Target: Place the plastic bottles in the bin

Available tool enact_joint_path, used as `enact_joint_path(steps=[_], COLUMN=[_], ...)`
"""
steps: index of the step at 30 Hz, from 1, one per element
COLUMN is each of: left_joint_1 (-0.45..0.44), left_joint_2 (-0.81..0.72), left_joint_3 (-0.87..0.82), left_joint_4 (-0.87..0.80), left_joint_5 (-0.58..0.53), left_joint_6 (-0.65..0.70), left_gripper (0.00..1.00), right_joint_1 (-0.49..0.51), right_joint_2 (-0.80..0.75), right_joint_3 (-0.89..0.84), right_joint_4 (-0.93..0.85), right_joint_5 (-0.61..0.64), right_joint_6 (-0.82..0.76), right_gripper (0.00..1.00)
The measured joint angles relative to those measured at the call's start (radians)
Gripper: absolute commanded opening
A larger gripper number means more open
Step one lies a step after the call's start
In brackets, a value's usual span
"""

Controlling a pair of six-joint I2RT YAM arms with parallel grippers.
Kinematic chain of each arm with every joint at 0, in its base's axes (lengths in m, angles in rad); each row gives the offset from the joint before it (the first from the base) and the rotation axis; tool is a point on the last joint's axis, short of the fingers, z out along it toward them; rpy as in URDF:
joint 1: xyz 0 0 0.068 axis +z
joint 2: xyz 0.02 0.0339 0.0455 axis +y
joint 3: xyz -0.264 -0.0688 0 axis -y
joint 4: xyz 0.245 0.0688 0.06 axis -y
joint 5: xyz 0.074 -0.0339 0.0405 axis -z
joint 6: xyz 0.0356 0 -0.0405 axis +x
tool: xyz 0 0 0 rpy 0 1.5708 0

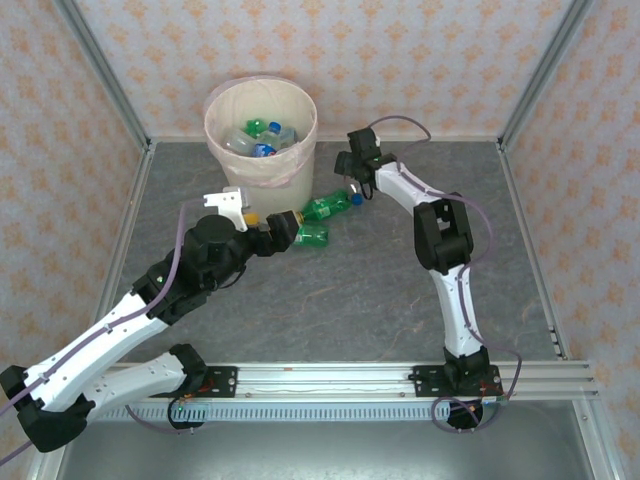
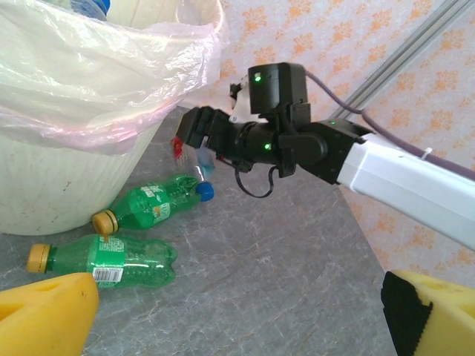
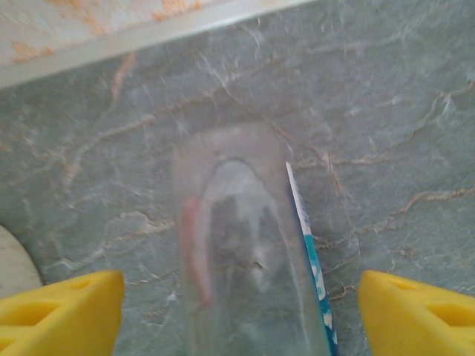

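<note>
The cream bin [image 1: 215,125] with its pink liner stands at the back and holds several plastic bottles [image 1: 262,135]. Two green bottles with yellow caps lie on the table beside it [image 2: 152,204] [image 2: 122,259]. My left gripper [image 1: 290,228] hovers just left of them, open and empty, its yellow fingertips [image 2: 44,311] wide apart. A clear bottle [image 3: 245,252] with a blue label and blue cap [image 2: 205,191] lies between the open fingers of my right gripper [image 3: 241,311], with a gap on each side. That gripper [image 1: 353,188] sits right of the bin.
The bin wall [image 2: 44,185] rises close beside the green bottles. Patterned enclosure walls and metal posts [image 1: 530,80] bound the grey table. The right arm [image 2: 386,170] reaches across behind the bottles. Open tabletop [image 1: 330,310] lies toward the arm bases.
</note>
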State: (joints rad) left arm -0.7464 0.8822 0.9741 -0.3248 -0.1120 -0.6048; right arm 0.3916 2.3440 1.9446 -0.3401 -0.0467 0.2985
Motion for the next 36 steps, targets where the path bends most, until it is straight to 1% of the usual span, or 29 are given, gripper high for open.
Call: enact_joint_path(steps=[6, 12, 17, 28, 36], left_joint_1=[0.000, 0.000, 0.000, 0.000, 0.000], left_joint_2=[-0.008, -0.010, -0.010, -0.021, -0.025], left_joint_3=[0.000, 0.000, 0.000, 0.000, 0.000], left_joint_4=[0.000, 0.000, 0.000, -0.001, -0.001], left_joint_5=[0.000, 0.000, 0.000, 0.000, -0.009], left_joint_6=[0.000, 0.000, 0.000, 0.000, 0.000], left_gripper=[0.99, 0.99, 0.99, 0.99, 0.99], right_joint_1=[0.000, 0.000, 0.000, 0.000, 0.000], right_joint_2=[0.031, 0.038, 0.038, 0.017, -0.084], right_joint_3=[0.000, 0.000, 0.000, -0.042, -0.135], right_joint_4=[-0.020, -0.022, -0.024, 0.009, 0.015], right_joint_5=[-0.006, -0.006, -0.006, 0.017, 0.084], right_joint_6=[-0.008, -0.017, -0.024, -0.029, -0.033], right_gripper=[0.76, 0.67, 0.55, 0.54, 0.53])
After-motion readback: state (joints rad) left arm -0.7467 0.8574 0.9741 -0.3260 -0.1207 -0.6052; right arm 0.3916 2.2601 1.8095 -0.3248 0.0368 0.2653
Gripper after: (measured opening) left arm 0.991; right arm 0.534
